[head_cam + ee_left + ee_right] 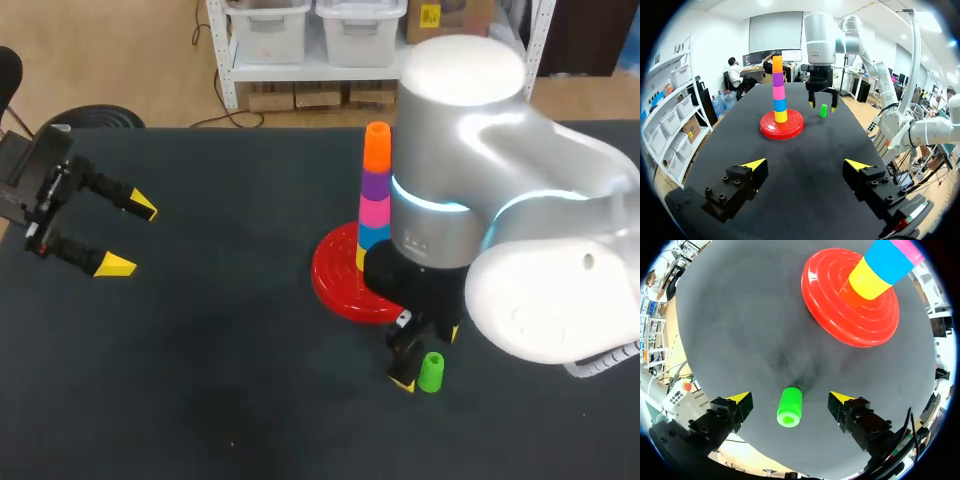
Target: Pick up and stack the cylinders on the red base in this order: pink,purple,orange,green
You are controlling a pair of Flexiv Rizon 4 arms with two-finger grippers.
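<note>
The red base (340, 285) carries a stack of yellow, blue, pink, purple and orange cylinders (375, 195), with orange on top. A green cylinder (431, 371) stands on the black table just in front of the base. My right gripper (428, 358) hangs over it, open, and the green cylinder (789, 406) sits between the fingers with a gap on each side. The red base (840, 315) lies ahead of that gripper. My left gripper (125, 235) is open and empty at the table's far left, facing the stack (778, 90) and the green cylinder (823, 110).
The black table top (200, 380) is bare around the base and the green cylinder. My right arm's bulky wrist (470, 160) stands close beside the stack and hides part of it in the head view.
</note>
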